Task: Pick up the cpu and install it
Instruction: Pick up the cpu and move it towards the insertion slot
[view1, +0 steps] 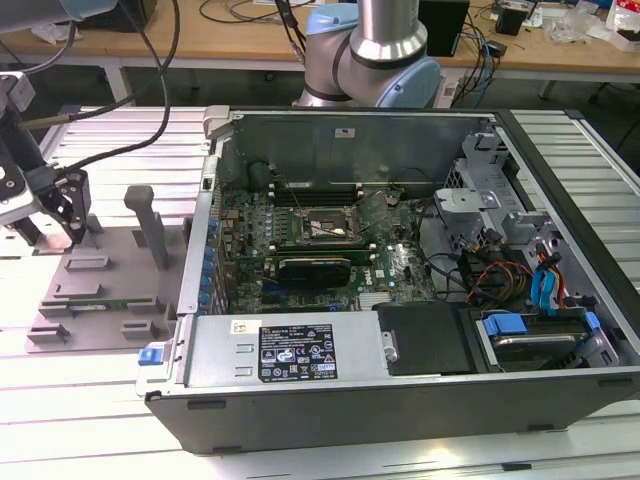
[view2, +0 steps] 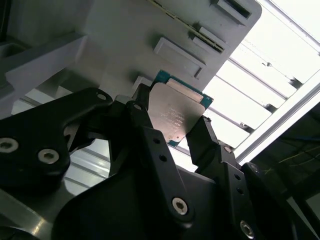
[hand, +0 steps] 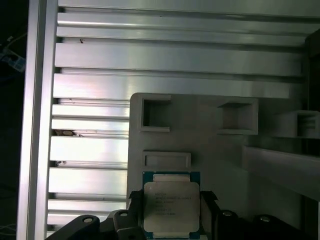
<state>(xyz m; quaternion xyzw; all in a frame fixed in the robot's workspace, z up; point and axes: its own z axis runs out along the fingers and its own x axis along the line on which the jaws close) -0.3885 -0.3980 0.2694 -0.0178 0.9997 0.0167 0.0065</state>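
Note:
The cpu (view2: 176, 111), a small square chip with a pale metal top and a green rim, sits between my two black fingers (view2: 143, 112) in both wrist views. My gripper (view2: 172, 122) is shut on its opposite edges, just over the grey holder plate (view2: 125, 45). The first wrist view shows the cpu (hand: 171, 204) over the same plate (hand: 210, 150), near a shallow rectangular recess. In the exterior view my gripper (view1: 62, 228) hangs over the far end of the grey plate (view1: 100, 290) at that view's left, well apart from the open socket (view1: 325, 225) on the motherboard inside the case.
The open computer case (view1: 400, 350) lies on the slatted aluminium table (view1: 90, 380), with a black card (view1: 315, 268) below the socket and cables and drive bays at the exterior view's right. Upright grey posts (view1: 150, 225) stand on the holder plate. The arm's base (view1: 370, 60) is behind the case.

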